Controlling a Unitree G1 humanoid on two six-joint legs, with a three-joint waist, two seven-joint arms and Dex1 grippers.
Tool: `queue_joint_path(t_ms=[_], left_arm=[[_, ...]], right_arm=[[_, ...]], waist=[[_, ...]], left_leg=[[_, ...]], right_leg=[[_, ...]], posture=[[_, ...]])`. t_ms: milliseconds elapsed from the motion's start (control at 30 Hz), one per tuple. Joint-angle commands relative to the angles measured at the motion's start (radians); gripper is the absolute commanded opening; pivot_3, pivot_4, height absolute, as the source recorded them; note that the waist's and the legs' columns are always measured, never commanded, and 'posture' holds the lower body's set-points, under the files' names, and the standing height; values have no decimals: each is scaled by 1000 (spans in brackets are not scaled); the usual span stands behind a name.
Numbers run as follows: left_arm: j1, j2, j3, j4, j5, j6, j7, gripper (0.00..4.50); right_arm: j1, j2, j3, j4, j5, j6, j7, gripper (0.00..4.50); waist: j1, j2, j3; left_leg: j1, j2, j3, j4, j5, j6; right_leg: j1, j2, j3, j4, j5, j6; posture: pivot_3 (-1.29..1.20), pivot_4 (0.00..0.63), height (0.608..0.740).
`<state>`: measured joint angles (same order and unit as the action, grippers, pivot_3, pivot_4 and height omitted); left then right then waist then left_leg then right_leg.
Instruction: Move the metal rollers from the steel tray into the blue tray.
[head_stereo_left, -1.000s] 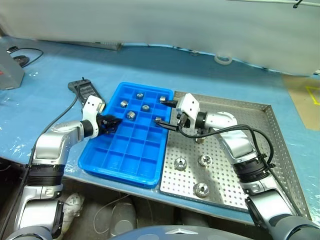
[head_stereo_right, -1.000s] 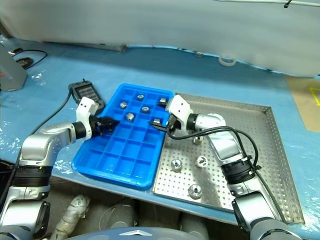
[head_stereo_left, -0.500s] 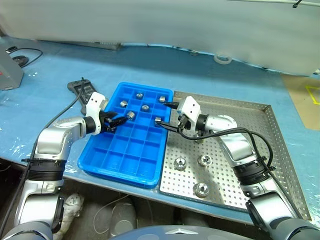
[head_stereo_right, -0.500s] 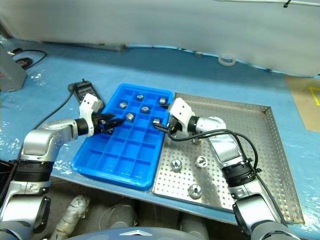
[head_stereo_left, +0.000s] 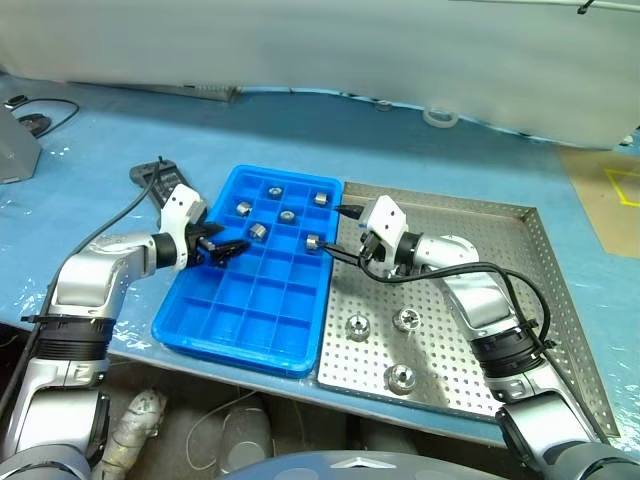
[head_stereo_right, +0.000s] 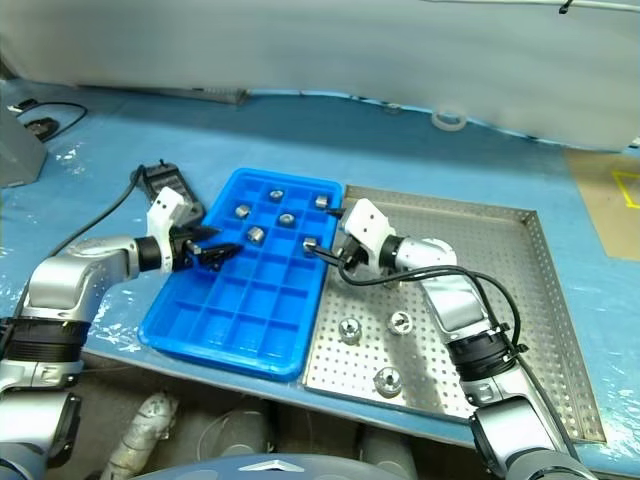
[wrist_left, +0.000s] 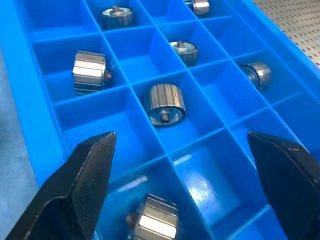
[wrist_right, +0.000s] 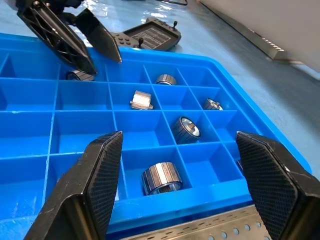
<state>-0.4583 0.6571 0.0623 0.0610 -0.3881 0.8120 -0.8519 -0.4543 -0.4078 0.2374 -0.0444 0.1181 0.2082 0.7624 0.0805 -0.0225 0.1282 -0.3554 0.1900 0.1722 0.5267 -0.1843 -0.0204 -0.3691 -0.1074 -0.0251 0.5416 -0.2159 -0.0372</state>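
Item: blue tray, centre-left of the head view on the desk. We count several metal rollers in its upper compartments.

Item: steel tray, right of centre, touching the blue tray's long edge. Three rollers lie low on its perforated floor; the nearest roller is towards the tray's front, clear of the right pincer.

Item: left pincer, fingers spread wide, empty, over the blue tray's left edge. Its wrist view shows a roller in the cell just under the fingers.

Item: right pincer, fingers spread, empty, at the seam between the trays.

Handling note: we judge the step in hand to be fetching another roller from the steel tray. The right pincer should swing toward the lower part of the frame, come down straight over one roller, straddle its round sides and close squarely so it cannot roll away. The left pincer should lift clear without nudging filled cells.
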Motion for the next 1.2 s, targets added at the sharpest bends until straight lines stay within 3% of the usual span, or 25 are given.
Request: queue_joint_path(t_ms=[33,200,400,667,933,1200], left_arm=[[10,35,7,-6,14,-11,6,4477],[-19,40,51,-12,-31,-22,-13,4477],[-134,124,163,19,-131,-68,-140,4477],[-435,166,51,322,-16,-185,-211,4477],[-506,-16,-119,290,-13,-180,-335,4477],[-572,-309,-317,567,127,-396,-435,4477]], right_arm=[[-3,0,-14,-37,0,-9,-4,3758],[5,10,-5,-38,-6,-11,-12,3758],[25,58,5,-35,-14,-25,-49,3758],[33,126,9,-12,-39,-54,-109,3758],[113,63,-97,-123,-10,1,-147,3758],[333,-96,-353,-388,26,150,-207,3758]], waist=[[-6,0,0],[-12,0,0],[-11,-3,1],[-12,-3,2],[-12,-4,1],[-49,-4,1]], left_leg=[[0,0,0,0,0,0],[2,0,0,0,0,-1],[1,0,1,-1,1,-1],[2,-1,1,-1,0,-1],[0,-2,2,-1,0,0],[0,-2,2,2,-1,3]], right_leg=[[0,0,0,0,0,0],[1,0,1,1,0,0],[-1,1,0,1,0,0],[1,0,1,1,0,0],[1,0,2,2,0,0],[1,0,4,2,0,0]], posture=[[59,150,740],[44,150,740],[23,150,740],[-29,150,740],[-158,150,740],[-406,150,740]])
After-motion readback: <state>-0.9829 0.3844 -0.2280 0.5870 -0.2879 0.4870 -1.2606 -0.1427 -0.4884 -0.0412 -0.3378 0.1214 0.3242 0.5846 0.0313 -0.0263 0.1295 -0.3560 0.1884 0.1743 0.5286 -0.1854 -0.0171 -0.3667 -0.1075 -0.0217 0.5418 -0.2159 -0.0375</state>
